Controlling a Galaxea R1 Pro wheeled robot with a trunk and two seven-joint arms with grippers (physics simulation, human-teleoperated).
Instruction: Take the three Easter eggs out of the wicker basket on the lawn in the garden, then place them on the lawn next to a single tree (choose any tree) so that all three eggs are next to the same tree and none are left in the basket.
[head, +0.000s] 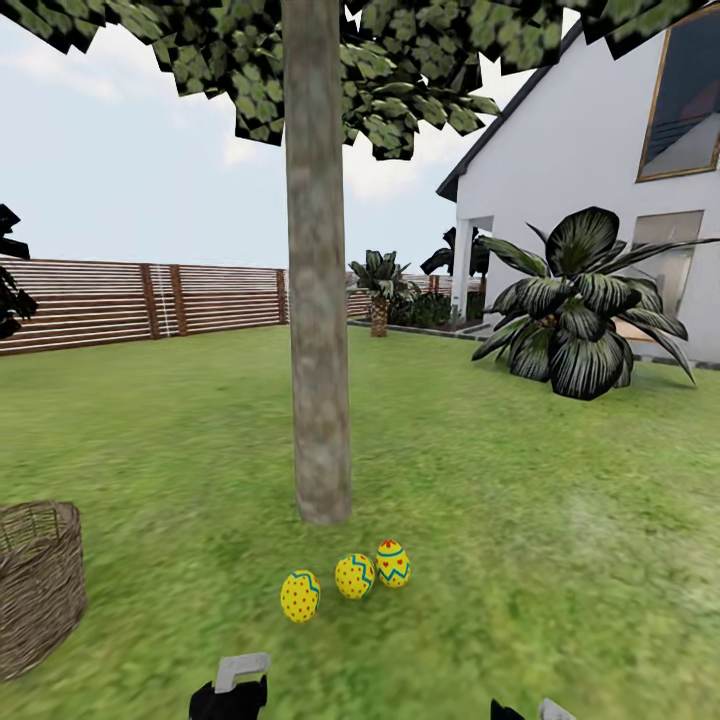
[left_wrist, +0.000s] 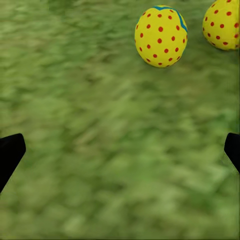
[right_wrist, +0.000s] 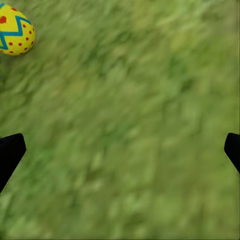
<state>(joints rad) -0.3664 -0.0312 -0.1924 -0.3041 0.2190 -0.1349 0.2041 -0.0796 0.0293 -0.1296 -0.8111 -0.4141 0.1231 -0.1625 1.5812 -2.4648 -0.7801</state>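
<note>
Three Easter eggs (head: 354, 578): row on lawn (head: 560, 540), near tree (head: 318, 300) base; wicker basket (head: 38, 585) far left. Likely light, rigid, smooth, roll-prone; grip across the middle. Left gripper (left_wrist: 120, 150), right gripper (right_wrist: 120, 150): fingers spread, empty.

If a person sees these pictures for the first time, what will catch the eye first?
Probably the three Easter eggs, bright yellow against the green lawn, lying in a short row just in front of the tree and its pale trunk. Next, the wicker basket at the head view's left edge, and the big dark plant by the white house.
</note>
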